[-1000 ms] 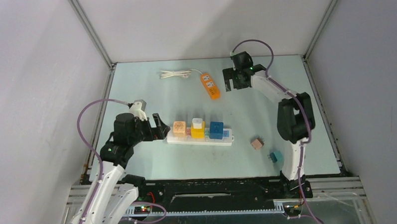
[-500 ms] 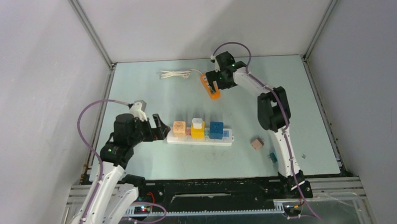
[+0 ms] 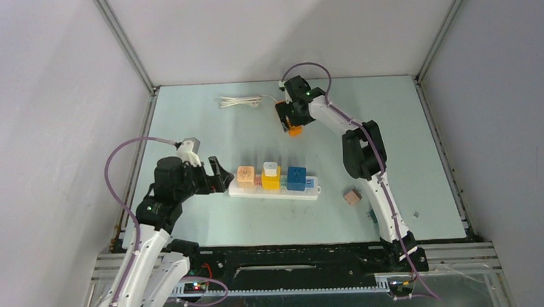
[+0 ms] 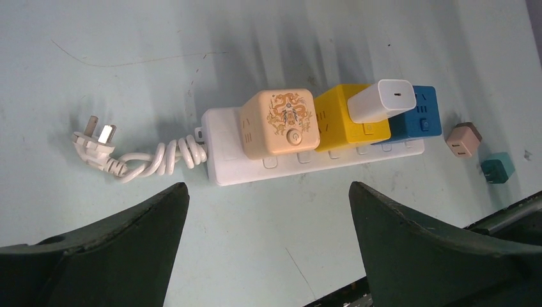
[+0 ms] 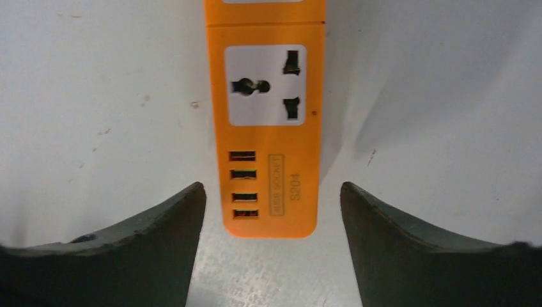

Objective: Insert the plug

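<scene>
Up close, the spread right pincer (image 5: 271,192) flanks an orange plastic power strip (image 5: 268,128), far end cut off; the left pincer (image 4: 268,192) gapes near a white socket bar (image 4: 224,153).

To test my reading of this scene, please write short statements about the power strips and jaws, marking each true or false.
1. The jaws of the right gripper stand open, one on each side of the orange power strip. True.
2. The orange power strip's socket holds a plug. False: it is empty.
3. The white power strip carries a peach cube, a yellow cube and a blue cube. True.
4. The white charger sits on the blue cube. False: it sits on the yellow cube.
5. The left gripper is shut on a plug. False: its jaws are open and empty.
</scene>
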Robot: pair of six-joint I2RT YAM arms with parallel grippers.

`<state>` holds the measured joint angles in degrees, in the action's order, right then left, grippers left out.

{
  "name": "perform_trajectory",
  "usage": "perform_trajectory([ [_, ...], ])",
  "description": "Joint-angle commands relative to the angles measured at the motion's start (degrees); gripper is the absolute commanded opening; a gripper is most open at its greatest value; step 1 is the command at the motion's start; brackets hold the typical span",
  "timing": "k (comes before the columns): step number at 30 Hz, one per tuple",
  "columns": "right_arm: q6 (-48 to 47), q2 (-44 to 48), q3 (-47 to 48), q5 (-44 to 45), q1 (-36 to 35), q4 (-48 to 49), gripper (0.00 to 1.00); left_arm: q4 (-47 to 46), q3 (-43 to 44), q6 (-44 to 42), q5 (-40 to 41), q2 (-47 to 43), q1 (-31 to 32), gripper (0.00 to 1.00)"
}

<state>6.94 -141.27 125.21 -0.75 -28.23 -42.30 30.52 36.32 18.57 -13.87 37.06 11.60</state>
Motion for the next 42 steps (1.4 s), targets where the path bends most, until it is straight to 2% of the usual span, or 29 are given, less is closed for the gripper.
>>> perform_trajectory([
  [1,0.41,-1.67,3.01,2.81,0.57,-0.04,0.74,-2.31,-1.51,0.42,-1.32,-1.01,-0.51,0.98],
  [6,-0.24,-1.04,1.76,2.49,0.65,0.85,0.47,-2.36,-1.60,0.39,-1.23,-1.59,-0.51,0.98],
  [9,-1.03,1.20,-1.76,2.39,0.63,2.42,0.26,-2.34,-1.60,0.42,-1.23,-1.80,-0.48,0.98],
  [11,-0.73,3.99,-6.29,3.01,0.71,3.53,0.21,-2.40,-1.60,0.40,-1.20,-1.98,-0.52,0.98],
  [18,4.05,20.51,-28.58,6.58,1.68,9.01,0.15,-2.65,-1.75,0.42,-1.71,-2.35,-0.52,0.98],
  [25,11.27,36.23,-48.70,13.32,2.07,9.34,0.10,-2.95,-1.82,0.46,-2.91,-2.68,-0.52,0.98],
  [32,14.58,42.30,-58.38,15.34,1.79,7.98,0.11,-3.24,-2.03,0.51,-3.26,-4.11,-0.52,0.98],
  [42,17.01,45.07,-63.31,12.11,-2.21,7.05,0.13,-3.35,-2.04,0.59,-3.18,-4.36,-0.52,0.98],
])
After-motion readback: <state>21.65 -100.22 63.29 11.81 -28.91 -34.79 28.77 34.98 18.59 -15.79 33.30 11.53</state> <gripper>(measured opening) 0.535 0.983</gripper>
